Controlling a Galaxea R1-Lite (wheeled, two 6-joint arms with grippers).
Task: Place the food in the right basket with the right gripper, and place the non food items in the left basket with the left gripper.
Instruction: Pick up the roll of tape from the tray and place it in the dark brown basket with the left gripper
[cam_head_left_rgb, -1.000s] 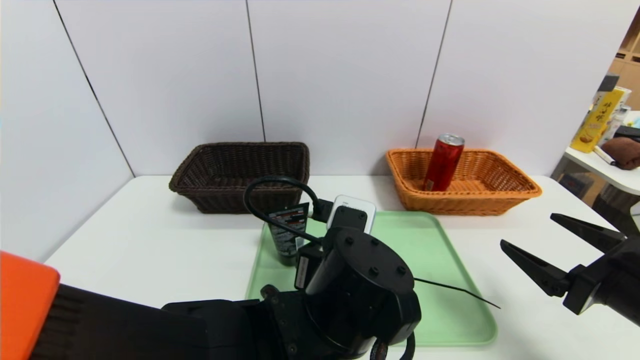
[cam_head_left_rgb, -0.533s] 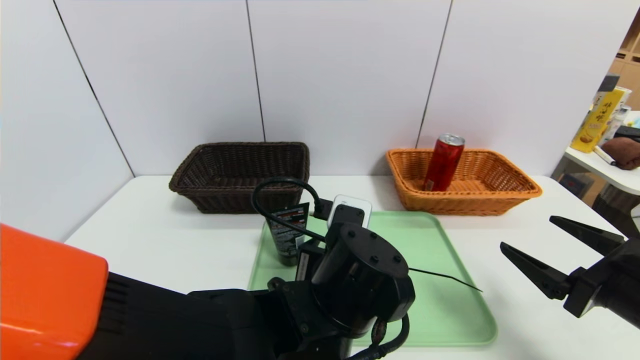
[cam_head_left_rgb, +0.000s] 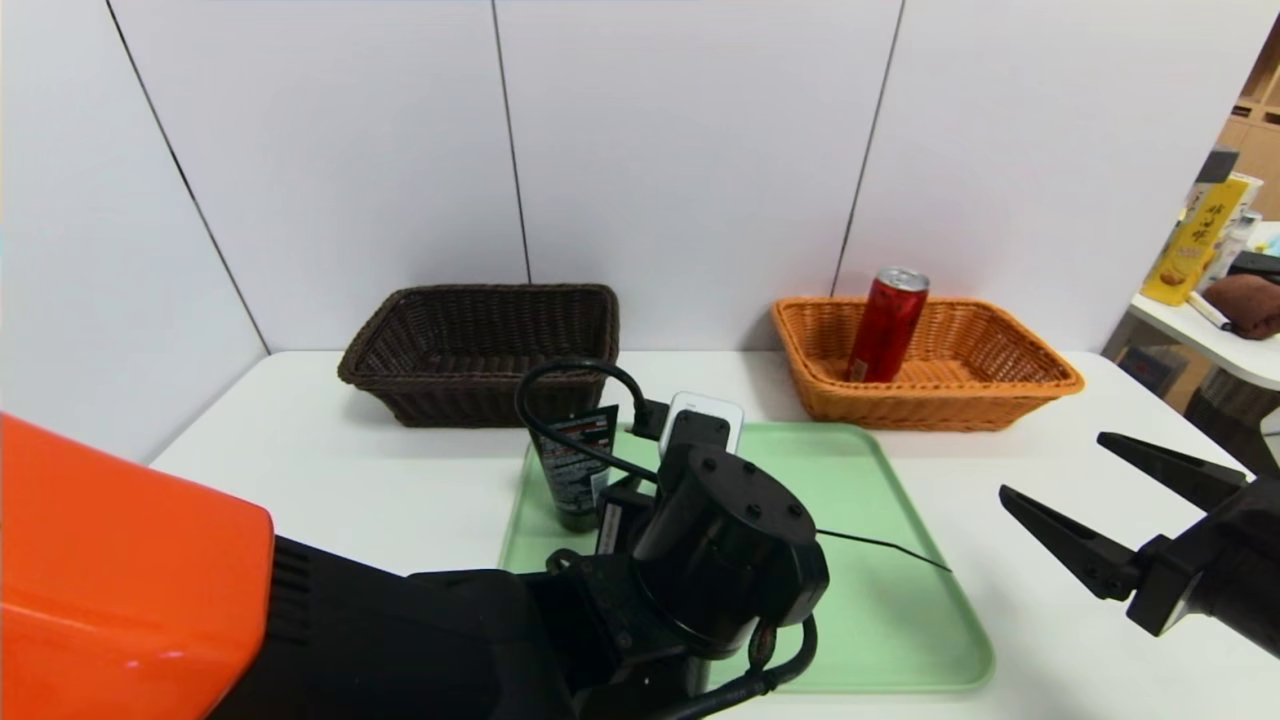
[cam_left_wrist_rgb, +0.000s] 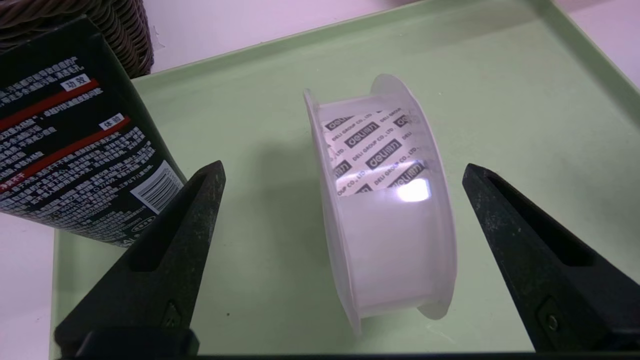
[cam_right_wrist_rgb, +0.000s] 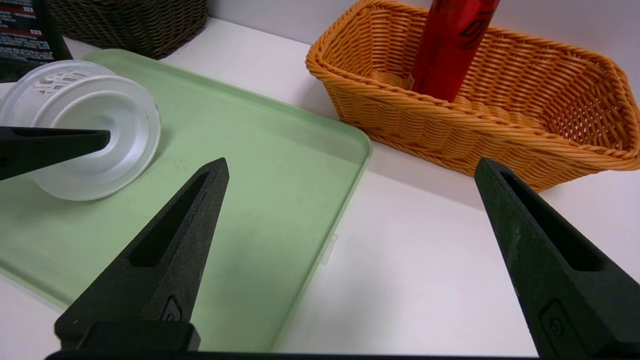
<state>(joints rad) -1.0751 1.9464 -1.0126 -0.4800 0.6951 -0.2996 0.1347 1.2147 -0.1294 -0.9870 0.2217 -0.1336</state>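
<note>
Two baskets stand at the back of the white table (cam_head_left_rgb: 330, 480) in the head view: a dark brown basket (cam_head_left_rgb: 480, 345) at centre left and an orange basket (cam_head_left_rgb: 930, 365) at centre right, well apart. A red can (cam_head_left_rgb: 888, 325) leans inside the orange basket, its top above the rim. In front of them, at centre frame, lies a green tray (cam_head_left_rgb: 880, 560).

The left gripper (cam_left_wrist_rgb: 340, 172) hangs over the far left part of the tray, its arm filling the lower left of the head view. Its jaws are spread wide. In the left wrist view a clear roll of tape (cam_left_wrist_rgb: 382, 200) rests on its edge on the tray, between the two black fingers (cam_left_wrist_rgb: 165, 250) and touching neither; it sits closer to the middle of the gap than to either tip, with printed "deli" lettering showing through the plastic. A dark tube (cam_left_wrist_rgb: 75, 160) with red stripes and white print stands at the upper left of that view, just beside the finger on that side, at the tray's edge. In the head view the tube (cam_head_left_rgb: 575, 465) stands upright at the tray's left edge, in front of the brown basket.

The right gripper (cam_head_left_rgb: 1085, 505) hovers at the lower right of the head view, above bare table to the right of the tray, jaws wide and holding nothing. Its wrist view shows the tape roll (cam_right_wrist_rgb: 85, 127) at the upper left and the orange basket (cam_right_wrist_rgb: 480, 130) with the can (cam_right_wrist_rgb: 450, 50) at the upper right.
</note>
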